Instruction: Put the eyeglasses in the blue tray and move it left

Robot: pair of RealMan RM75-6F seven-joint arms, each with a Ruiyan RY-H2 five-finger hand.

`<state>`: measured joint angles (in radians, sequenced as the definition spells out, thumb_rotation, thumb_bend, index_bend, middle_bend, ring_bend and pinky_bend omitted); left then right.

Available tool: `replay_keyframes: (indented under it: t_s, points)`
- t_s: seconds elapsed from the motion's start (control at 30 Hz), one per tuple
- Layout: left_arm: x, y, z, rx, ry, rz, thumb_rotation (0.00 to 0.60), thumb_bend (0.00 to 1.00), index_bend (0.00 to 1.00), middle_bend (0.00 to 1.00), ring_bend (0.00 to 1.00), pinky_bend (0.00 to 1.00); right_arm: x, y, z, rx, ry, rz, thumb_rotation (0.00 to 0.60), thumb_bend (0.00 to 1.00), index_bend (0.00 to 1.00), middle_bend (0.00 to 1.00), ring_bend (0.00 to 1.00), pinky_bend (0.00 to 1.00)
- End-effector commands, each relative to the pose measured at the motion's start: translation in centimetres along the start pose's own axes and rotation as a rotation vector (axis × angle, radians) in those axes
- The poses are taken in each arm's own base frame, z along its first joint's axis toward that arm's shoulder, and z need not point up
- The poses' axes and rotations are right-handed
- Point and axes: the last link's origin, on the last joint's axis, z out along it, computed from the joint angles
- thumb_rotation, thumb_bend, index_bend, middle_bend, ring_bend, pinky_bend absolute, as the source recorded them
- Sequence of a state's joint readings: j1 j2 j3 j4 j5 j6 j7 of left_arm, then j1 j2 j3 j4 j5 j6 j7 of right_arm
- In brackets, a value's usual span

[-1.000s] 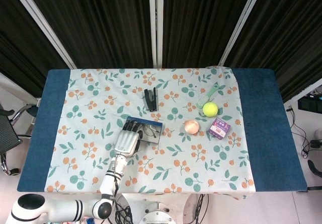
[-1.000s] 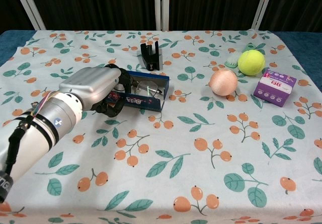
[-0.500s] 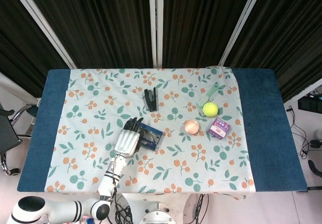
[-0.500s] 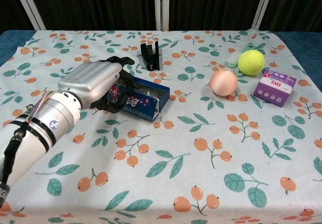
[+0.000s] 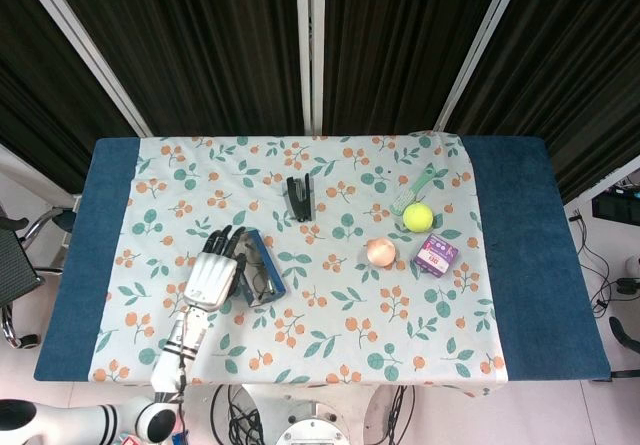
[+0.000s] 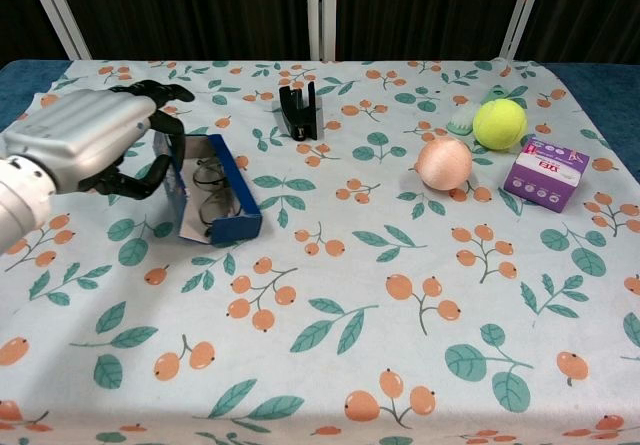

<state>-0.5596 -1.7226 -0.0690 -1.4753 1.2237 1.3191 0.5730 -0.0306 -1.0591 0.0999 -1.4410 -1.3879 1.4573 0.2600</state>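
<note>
**Tray and glasses at your left hand**

Leaf-and-berry cloth covers the table (image 5: 560,265), with black curtains hanging behind it. Nearest you on the left, your left hand (image 6: 85,137) holds the blue tray (image 6: 222,227) by its left wall, fingers (image 6: 150,90) hooked over the rim and thumb low against the outside. The tray sits flat on the cloth, left of centre, turned so its long side runs away from you. The glasses (image 6: 211,193) lie inside it. Your right hand is out of both views.

Further right, a pink ball (image 6: 444,163) rests well apart from the tray, with a purple box (image 6: 546,173) just beyond it to the right. Behind those lie a tennis ball (image 6: 499,123) and a green brush (image 5: 412,191) beside it. A black stapler (image 6: 298,111) stands near the middle, toward the far side.
</note>
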Motion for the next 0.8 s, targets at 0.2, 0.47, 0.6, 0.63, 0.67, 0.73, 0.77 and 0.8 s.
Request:
replay_keyframes:
  t_s: [0.2,0.47,0.6,0.63,0.67,0.73,0.77,0.8]
  points:
    - [0.9,-4.0,-2.1,0.016,-0.028,0.033,0.600,0.56,0.75,0.08,0.05,0.14,-0.4,-0.4,0.1,0.006,-0.010,-0.006,0.600,0.21,0.00,0.00,0.00,0.00]
    - [1.2,-3.2,-1.3,-0.017,-0.036,0.052,0.600,0.56,0.76,0.08,0.05,0.14,-0.6,-0.5,0.2,0.004,-0.017,-0.011,0.600,0.21,0.00,0.00,0.00,0.00]
    - [0.7,-2.8,0.3,-0.015,-0.089,0.119,0.600,0.56,0.76,0.08,0.05,0.14,-0.6,-0.3,0.1,0.000,-0.016,-0.007,0.600,0.21,0.00,0.00,0.00,0.00]
    - [0.6,-2.7,0.6,-0.012,-0.105,0.133,0.600,0.56,0.76,0.08,0.05,0.14,-0.5,-0.2,0.0,-0.002,-0.015,-0.006,0.600,0.21,0.00,0.00,0.00,0.00]
    - [0.5,-2.6,0.9,-0.010,-0.119,0.143,0.600,0.56,0.76,0.08,0.05,0.14,-0.5,-0.1,0.0,-0.004,-0.014,-0.005,0.600,0.21,0.00,0.00,0.00,0.00]
    - [0.4,-2.4,1.4,-0.009,-0.143,0.160,0.600,0.56,0.75,0.08,0.05,0.14,-0.4,0.2,-0.1,-0.011,-0.012,-0.004,0.600,0.21,0.00,0.00,0.00,0.00]
    - [0.4,-2.3,1.6,-0.009,-0.149,0.166,0.600,0.56,0.75,0.08,0.05,0.14,-0.4,0.3,-0.1,-0.015,-0.012,-0.004,0.600,0.21,0.00,0.00,0.00,0.00]
    - [0.4,-2.2,1.8,-0.008,-0.153,0.172,0.600,0.56,0.75,0.08,0.05,0.14,-0.4,0.5,-0.1,-0.019,-0.011,-0.002,0.600,0.21,0.00,0.00,0.00,0.00]
